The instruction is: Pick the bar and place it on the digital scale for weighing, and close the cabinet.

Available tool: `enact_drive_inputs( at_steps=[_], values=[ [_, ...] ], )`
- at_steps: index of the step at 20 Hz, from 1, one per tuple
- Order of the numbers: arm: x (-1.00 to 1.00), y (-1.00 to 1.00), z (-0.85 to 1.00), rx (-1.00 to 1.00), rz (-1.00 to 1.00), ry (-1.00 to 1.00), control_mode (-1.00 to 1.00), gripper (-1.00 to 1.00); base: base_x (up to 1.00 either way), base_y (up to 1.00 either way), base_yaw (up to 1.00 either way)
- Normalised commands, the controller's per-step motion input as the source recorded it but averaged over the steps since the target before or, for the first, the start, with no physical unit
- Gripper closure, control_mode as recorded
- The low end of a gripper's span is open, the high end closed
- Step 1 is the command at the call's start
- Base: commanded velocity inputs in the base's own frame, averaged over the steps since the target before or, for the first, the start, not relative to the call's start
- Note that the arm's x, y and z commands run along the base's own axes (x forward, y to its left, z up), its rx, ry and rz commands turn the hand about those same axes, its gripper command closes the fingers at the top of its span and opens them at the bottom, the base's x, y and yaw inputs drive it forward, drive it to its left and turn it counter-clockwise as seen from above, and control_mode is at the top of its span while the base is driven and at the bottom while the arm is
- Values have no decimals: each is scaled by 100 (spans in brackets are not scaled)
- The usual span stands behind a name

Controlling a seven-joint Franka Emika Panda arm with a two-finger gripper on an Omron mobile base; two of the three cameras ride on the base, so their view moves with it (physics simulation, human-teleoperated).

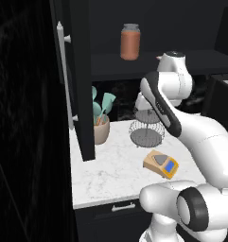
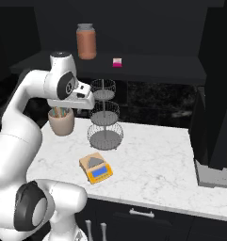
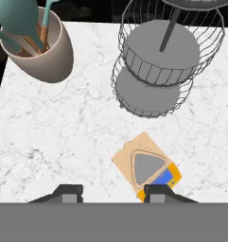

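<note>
The gripper (image 3: 110, 191) is released and holds nothing: in the hand view its two dark tips stand apart at the bottom, with bare marble between them. It hangs above the surface (image 3: 63, 137) and looks down on it. Just before the right tip lies the scale (image 3: 146, 168), orange-yellow with a grey plate and a blue display, and the plate carries nothing. Behind the scale stands the wire basket (image 3: 158, 71), and to the left of the basket a beige cup (image 3: 39, 52) with teal utensils.

The bar (image 2: 117, 62) is on the shelf inside the cabinet, a small pink thing, well above the gripper and a little to the right of a brown jar (image 2: 86, 41). It is well apart from the scale (image 2: 97, 168), which sits low on the surface near the front edge.

The cabinet door (image 1: 80, 80) is open: in the left base view it stands edge-on over the surface, with its silver handle (image 1: 64, 75) toward the camera. In the right base view another dark door (image 2: 218, 94) also seems to stand out on the right side, but I cannot tell this for sure.

So I judge that no part of the task is done yet. The bar must first be reached on the shelf and grasped, then carried down to the grey plate, and after this the cabinet must be closed
</note>
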Motion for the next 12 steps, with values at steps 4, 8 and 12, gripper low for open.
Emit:
enact_drive_inputs(
  at_steps=[4, 8, 12],
  values=[
    [-31, -1, 0, 0, -1, -2, -100, -100, 0, 0, 0],
    [-57, -8, 27, -1, 0, -21, -100, -100, 0, 0, 0],
    [-59, -19, 57, -2, 0, -29, -100, -100, 0, 0, 0]
  ],
)
